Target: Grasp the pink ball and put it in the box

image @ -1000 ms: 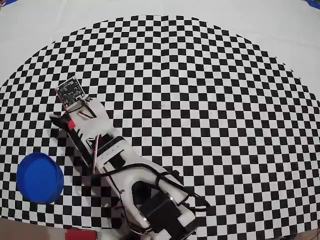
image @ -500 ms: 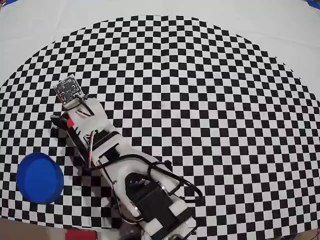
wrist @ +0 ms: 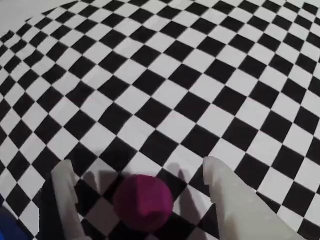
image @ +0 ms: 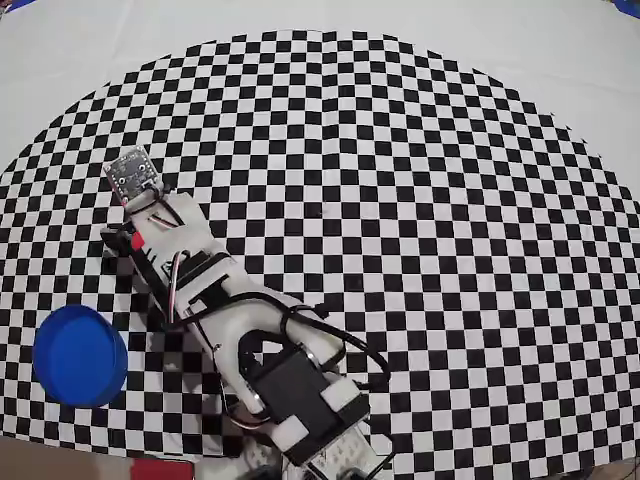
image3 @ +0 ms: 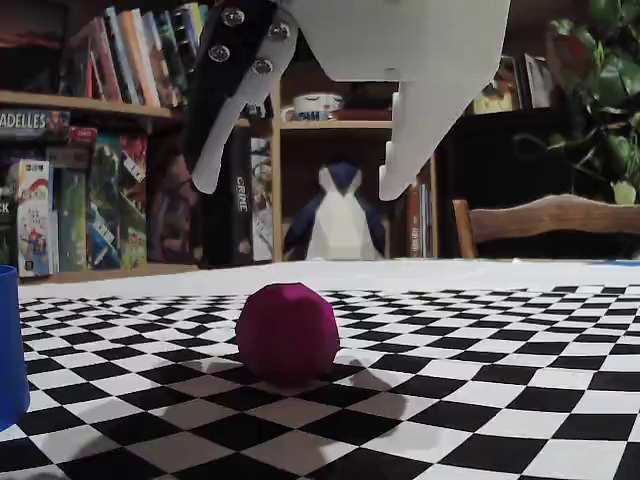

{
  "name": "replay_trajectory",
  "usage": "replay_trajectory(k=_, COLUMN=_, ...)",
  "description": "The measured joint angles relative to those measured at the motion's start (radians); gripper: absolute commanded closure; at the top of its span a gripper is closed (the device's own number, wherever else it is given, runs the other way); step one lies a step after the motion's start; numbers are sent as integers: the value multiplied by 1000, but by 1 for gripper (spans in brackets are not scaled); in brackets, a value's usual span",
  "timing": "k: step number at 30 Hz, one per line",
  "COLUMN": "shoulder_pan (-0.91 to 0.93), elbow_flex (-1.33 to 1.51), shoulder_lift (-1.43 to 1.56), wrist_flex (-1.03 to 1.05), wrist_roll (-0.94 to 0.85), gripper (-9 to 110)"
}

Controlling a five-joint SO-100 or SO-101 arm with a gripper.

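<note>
Pink ball [image3: 287, 331] is sitting on the checkered cloth [image3: 480, 400], free and untouched. In the fixed view the gripper [image3: 297, 187] is hanging above it with its fingers spread wide apart, holding nothing: one fingertip [image3: 204, 178] is ending up and to the left of the ball, the other [image3: 392, 186] up and to the right, with clear air showing between both tips and the ball's top.

Wrist view is agreeing. The ball [wrist: 143, 201] is lying low in the picture, between the two pale fingers [wrist: 64, 192], nearer the left-hand one than the right-hand one [wrist: 235, 200]. Neither finger is touching it. The gripper [wrist: 137, 170] is straddling the ball from above, and the ball's shadow is falling on the squares just around it.

In the overhead view the arm is reaching from the bottom edge toward the upper left, and the gripper end [image: 135, 195] is covering the ball, so the ball itself is not showing there. The box [image: 79, 355], a round blue tub, is standing on the cloth to the lower left of the gripper end, apart from it. In the fixed view its blue wall [image3: 10, 350] is cutting in at the left edge, well apart from the ball. A blue sliver [wrist: 7, 230] is also showing at the bottom left corner of the wrist view.

Behind the table: bookshelves [image3: 90, 100], a penguin plush [image3: 340, 215], a wooden chair back [image3: 545, 220].
</note>
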Motion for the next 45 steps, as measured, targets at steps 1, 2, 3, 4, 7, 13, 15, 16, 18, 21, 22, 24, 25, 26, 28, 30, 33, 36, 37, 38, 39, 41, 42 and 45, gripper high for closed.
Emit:
replay_trajectory(k=1, shoulder_pan=0, elbow_flex=-2, shoulder_lift=-8, wrist_flex=0, wrist_roll=0, gripper=72)
replay_trajectory(k=2, shoulder_pan=0, elbow_flex=-2, shoulder_lift=-15, wrist_flex=0, wrist_roll=0, gripper=72)
replay_trajectory(k=3, shoulder_pan=0, elbow_flex=-2, shoulder_lift=-25, wrist_flex=0, wrist_roll=0, gripper=72)
replay_trajectory(k=4, shoulder_pan=0, elbow_flex=-2, shoulder_lift=-34, wrist_flex=0, wrist_roll=0, gripper=72)
replay_trajectory(k=7, shoulder_pan=0, elbow_flex=-14, shoulder_lift=-57, wrist_flex=0, wrist_roll=0, gripper=72)
replay_trajectory(k=13, shoulder_pan=0, elbow_flex=-69, shoulder_lift=-110, wrist_flex=0, wrist_roll=0, gripper=72)
replay_trajectory(k=15, shoulder_pan=0, elbow_flex=-83, shoulder_lift=-123, wrist_flex=0, wrist_roll=0, gripper=72)
replay_trajectory(k=16, shoulder_pan=0, elbow_flex=-87, shoulder_lift=-130, wrist_flex=0, wrist_roll=0, gripper=72)
replay_trajectory(k=18, shoulder_pan=0, elbow_flex=-98, shoulder_lift=-144, wrist_flex=0, wrist_roll=0, gripper=72)
replay_trajectory(k=21, shoulder_pan=0, elbow_flex=-109, shoulder_lift=-163, wrist_flex=0, wrist_roll=0, gripper=72)
replay_trajectory(k=22, shoulder_pan=0, elbow_flex=-110, shoulder_lift=-167, wrist_flex=0, wrist_roll=0, gripper=72)
replay_trajectory(k=24, shoulder_pan=0, elbow_flex=-110, shoulder_lift=-178, wrist_flex=2, wrist_roll=0, gripper=72)
replay_trajectory(k=25, shoulder_pan=0, elbow_flex=-110, shoulder_lift=-183, wrist_flex=3, wrist_roll=0, gripper=72)
replay_trajectory(k=26, shoulder_pan=0, elbow_flex=-115, shoulder_lift=-187, wrist_flex=8, wrist_roll=0, gripper=72)
replay_trajectory(k=28, shoulder_pan=0, elbow_flex=-137, shoulder_lift=-193, wrist_flex=26, wrist_roll=0, gripper=72)
replay_trajectory(k=30, shoulder_pan=0, elbow_flex=-147, shoulder_lift=-201, wrist_flex=37, wrist_roll=0, gripper=72)
replay_trajectory(k=33, shoulder_pan=0, elbow_flex=-167, shoulder_lift=-219, wrist_flex=51, wrist_roll=0, gripper=72)
replay_trajectory(k=36, shoulder_pan=0, elbow_flex=-187, shoulder_lift=-241, wrist_flex=74, wrist_roll=0, gripper=72)
replay_trajectory(k=37, shoulder_pan=0, elbow_flex=-192, shoulder_lift=-245, wrist_flex=74, wrist_roll=0, gripper=72)
replay_trajectory(k=38, shoulder_pan=0, elbow_flex=-195, shoulder_lift=-245, wrist_flex=75, wrist_roll=0, gripper=72)
replay_trajectory(k=39, shoulder_pan=0, elbow_flex=-195, shoulder_lift=-245, wrist_flex=77, wrist_roll=0, gripper=72)
replay_trajectory(k=41, shoulder_pan=0, elbow_flex=-195, shoulder_lift=-247, wrist_flex=77, wrist_roll=0, gripper=72)
replay_trajectory(k=42, shoulder_pan=-2, elbow_flex=-195, shoulder_lift=-252, wrist_flex=77, wrist_roll=0, gripper=72)
replay_trajectory(k=45, shoulder_pan=-9, elbow_flex=-198, shoulder_lift=-253, wrist_flex=77, wrist_roll=0, gripper=72)
